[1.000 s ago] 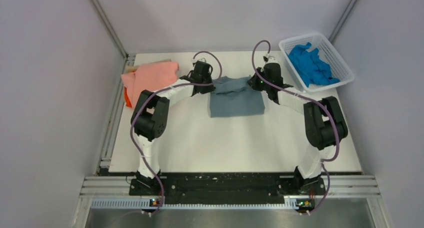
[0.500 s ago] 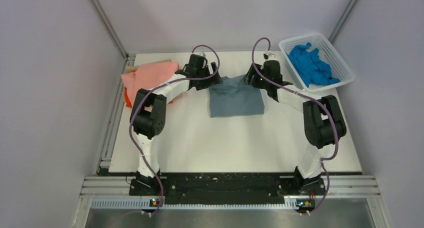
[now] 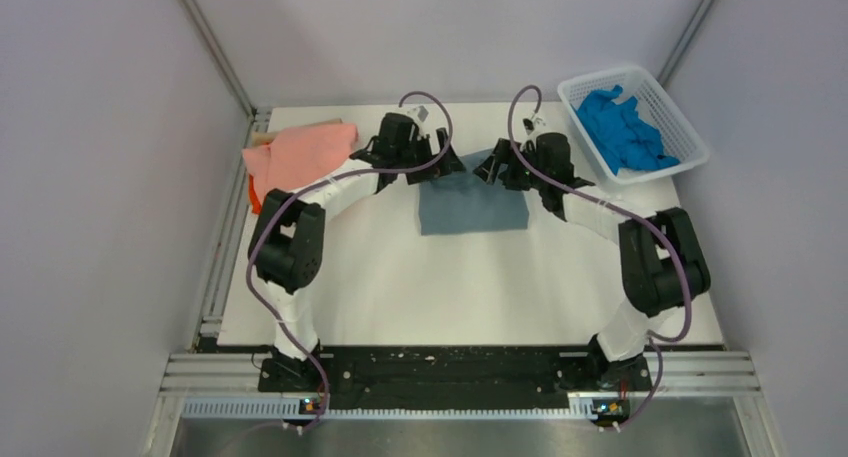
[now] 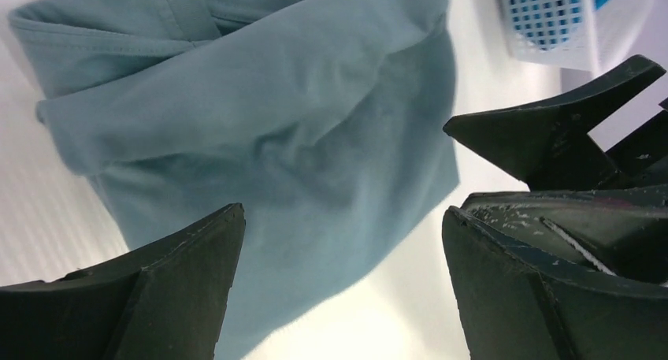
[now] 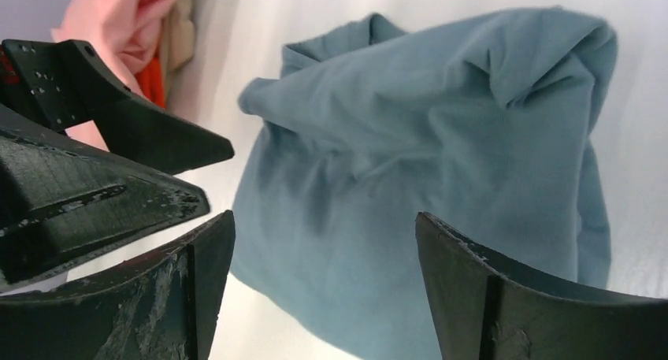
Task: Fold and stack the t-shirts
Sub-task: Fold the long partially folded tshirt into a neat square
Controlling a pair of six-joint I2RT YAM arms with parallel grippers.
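Arms bend inward over the far part of the table [image 3: 450, 277], the left gripper [image 3: 441, 163] and right gripper [image 3: 488, 170] facing each other, near but apart. Both sets of jaws stand spread, holding nothing. Just below them lies the grey-blue t-shirt [image 3: 473, 207], folded into a rough rectangle with its far edge rumpled, between the salmon-pink t-shirt [image 3: 305, 152] and the basket [image 3: 690, 149].

Dusty grey-blue t-shirt [image 3: 473, 207], salmon-pink t-shirt [image 3: 305, 153], orange t-shirt [image 3: 253, 195], bright blue t-shirt [image 3: 622, 129] — white mesh basket [image 3: 676, 117], white table [image 3: 450, 287]
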